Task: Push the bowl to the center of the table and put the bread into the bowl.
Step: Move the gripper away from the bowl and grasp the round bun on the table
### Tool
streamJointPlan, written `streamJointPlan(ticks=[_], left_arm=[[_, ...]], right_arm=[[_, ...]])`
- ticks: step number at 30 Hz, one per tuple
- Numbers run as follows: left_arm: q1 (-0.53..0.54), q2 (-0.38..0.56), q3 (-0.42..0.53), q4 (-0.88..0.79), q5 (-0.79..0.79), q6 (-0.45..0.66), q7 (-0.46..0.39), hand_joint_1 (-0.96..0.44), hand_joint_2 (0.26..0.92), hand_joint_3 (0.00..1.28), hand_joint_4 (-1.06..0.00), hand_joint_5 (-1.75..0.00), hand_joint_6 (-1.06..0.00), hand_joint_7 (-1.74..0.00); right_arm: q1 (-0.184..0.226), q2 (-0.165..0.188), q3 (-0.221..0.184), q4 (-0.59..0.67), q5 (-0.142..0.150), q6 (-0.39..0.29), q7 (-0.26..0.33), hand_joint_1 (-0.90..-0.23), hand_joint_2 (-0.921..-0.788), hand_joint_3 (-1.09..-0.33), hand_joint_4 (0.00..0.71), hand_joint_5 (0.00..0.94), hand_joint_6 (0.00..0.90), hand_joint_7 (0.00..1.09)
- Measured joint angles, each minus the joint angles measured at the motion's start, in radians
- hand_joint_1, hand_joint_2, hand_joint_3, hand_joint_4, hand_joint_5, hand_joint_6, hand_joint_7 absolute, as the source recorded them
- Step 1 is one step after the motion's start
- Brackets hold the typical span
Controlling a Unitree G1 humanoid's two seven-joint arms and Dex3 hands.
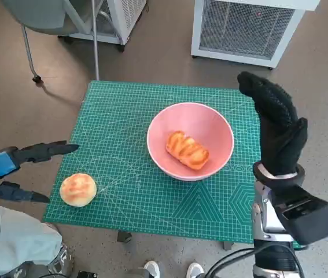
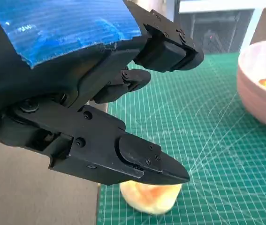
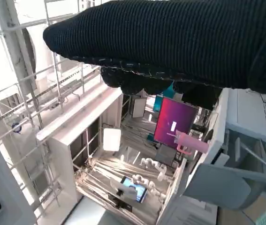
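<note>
A pink bowl sits on the green cutting mat, slightly right of the middle, with a glazed oblong bread inside it. A round bun lies on the mat near its front left corner. My left hand hovers just off the mat's left edge, fingers spread on both sides of the bun's level, holding nothing. In the left wrist view the bun shows below the black fingers, and the bowl beyond. My right hand stands raised by the bowl's right side, fingers up, empty.
The mat covers a small table; bare floor lies around it. A white ventilated cabinet stands behind, a chair leg and a stand pole at the back left. Shoes show at the front edge. The right wrist view shows only shelving and room clutter.
</note>
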Motion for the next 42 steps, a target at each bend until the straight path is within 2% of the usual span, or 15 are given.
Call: streamJointPlan(ticks=[8,19,25,31,32,34,35,36,38,42], left_arm=[[-0.033,-0.054,-0.082,0.065,0.095,-0.015,0.012,-0.01,0.768,0.00,-0.16,0.00,-0.37,0.00],[-0.128,-0.161,-0.234,0.285,0.247,-0.081,0.074,-0.01,0.793,0.01,-0.13,0.00,-0.33,0.00],[-0.183,-0.193,-0.291,0.391,0.309,-0.102,0.105,0.00,0.805,0.01,-0.15,-0.01,-0.35,-0.01],[-0.231,-0.203,-0.333,0.462,0.357,-0.124,0.153,0.00,0.847,0.02,-0.29,-0.04,-0.46,-0.07],[-0.236,-0.204,-0.340,0.470,0.367,-0.128,0.160,0.00,0.866,0.02,-0.36,-0.06,-0.51,-0.09],[-0.248,-0.204,-0.356,0.482,0.390,-0.135,0.181,-0.01,0.890,0.02,-0.47,-0.07,-0.52,-0.20],[-0.252,-0.205,-0.363,0.487,0.403,-0.139,0.193,-0.01,0.901,0.03,-0.53,-0.13,-0.50,-0.35],[-0.256,-0.205,-0.368,0.491,0.416,-0.143,0.204,-0.01,0.908,0.10,-0.52,-0.56,-0.48,-0.72],[-0.268,-0.205,-0.383,0.502,0.445,-0.149,0.239,0.00,0.914,0.16,-0.53,-0.94,-0.47,-1.03],[-0.286,-0.204,-0.402,0.523,0.493,-0.164,0.315,0.00,0.919,0.16,-0.57,-1.22,-0.50,-1.22]], right_arm=[[-0.001,-0.003,-0.001,-0.002,0.013,0.009,0.010,-0.514,-0.921,-0.800,0.290,0.006,-0.001,0.67],[-0.001,-0.008,-0.005,-0.015,0.028,0.011,0.018,-0.519,-0.921,-0.796,0.292,0.007,-0.001,0.67],[0.000,-0.015,-0.013,-0.017,0.028,0.011,0.018,-0.510,-0.921,-0.797,0.292,0.007,-0.001,0.67],[0.000,-0.016,-0.017,-0.017,0.028,0.011,0.018,-0.507,-0.921,-0.798,0.292,0.007,-0.001,0.67],[0.000,-0.016,-0.018,-0.017,0.028,0.011,0.018,-0.510,-0.921,-0.797,0.292,0.007,-0.001,0.67],[0.000,-0.016,-0.018,-0.017,0.028,0.011,0.018,-0.512,-0.921,-0.796,0.292,0.007,-0.001,0.67],[0.000,-0.016,-0.019,-0.017,0.027,0.011,0.018,-0.513,-0.921,-0.796,0.293,0.007,-0.001,0.67],[0.001,-0.016,-0.019,-0.017,0.027,0.011,0.018,-0.514,-0.921,-0.795,0.293,0.007,-0.001,0.67],[0.001,-0.016,-0.019,-0.017,0.026,0.011,0.018,-0.515,-0.921,-0.795,0.292,0.007,-0.001,0.68],[0.001,-0.015,-0.019,-0.017,0.025,0.011,0.018,-0.516,-0.921,-0.794,0.293,0.007,-0.001,0.68]])
